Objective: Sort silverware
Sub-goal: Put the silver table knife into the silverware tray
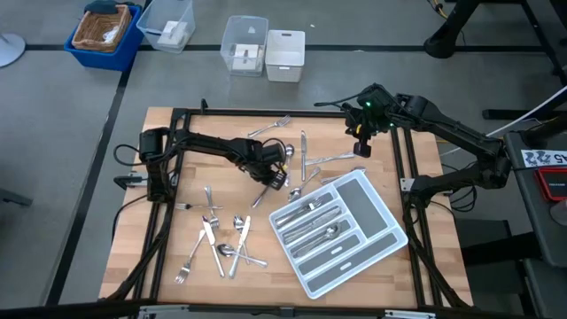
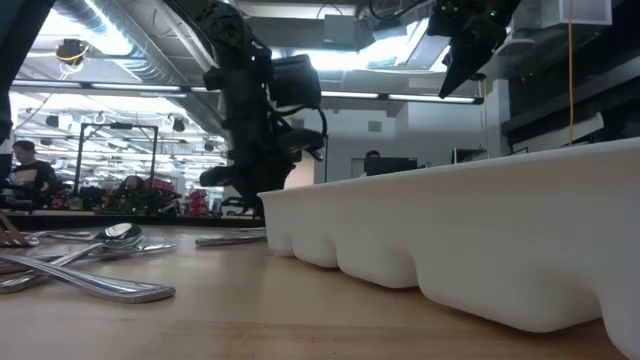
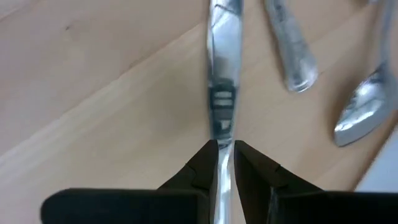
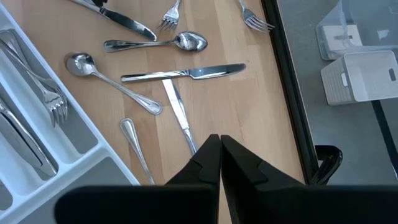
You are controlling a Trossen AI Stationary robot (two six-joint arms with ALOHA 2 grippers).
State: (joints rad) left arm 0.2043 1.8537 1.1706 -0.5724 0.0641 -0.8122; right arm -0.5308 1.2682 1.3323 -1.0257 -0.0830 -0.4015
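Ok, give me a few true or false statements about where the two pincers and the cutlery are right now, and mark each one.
1. The left pincer is closed on a knife. True.
2. The right pincer holds a fork. False: it is shut and holds nothing, raised above the table.
3. The tray already has some cutlery in it. True.
4. The tray is at the table's left side. False: in the high view it lies toward the right, near the front.
5. Loose silverware lies on the wood left of the tray. True.
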